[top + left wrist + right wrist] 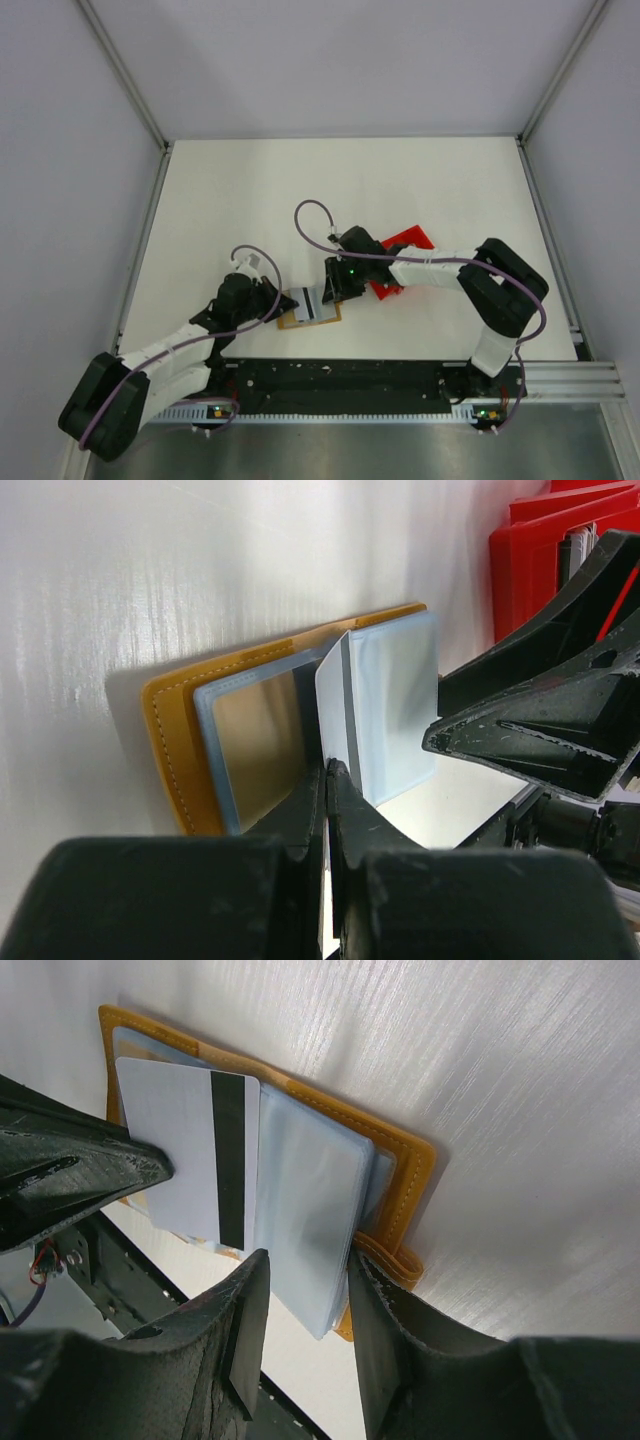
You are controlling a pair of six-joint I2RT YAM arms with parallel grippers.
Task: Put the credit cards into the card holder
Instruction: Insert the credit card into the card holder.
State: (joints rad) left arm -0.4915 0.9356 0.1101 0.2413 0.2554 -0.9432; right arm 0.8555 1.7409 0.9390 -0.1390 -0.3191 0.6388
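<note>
The orange-brown card holder (322,318) lies open near the table's front edge, with clear bluish sleeves (305,1200) fanned up from it. My left gripper (327,767) is shut on the grey-white card with a dark stripe (337,702) and holds it on edge over the open holder (165,730). That card (185,1145) also shows in the right wrist view, beside the sleeves. My right gripper (305,1275) is open, its jaws astride the corner of the sleeve stack above the holder (412,1175). I cannot tell a light blue card apart from the sleeves.
A red raised-rim tray (408,250) sits just behind my right gripper (336,290), and it also shows in the left wrist view (530,565). The right gripper's fingers (520,745) are close to the right of the held card. The black base rail (350,375) runs along the near edge.
</note>
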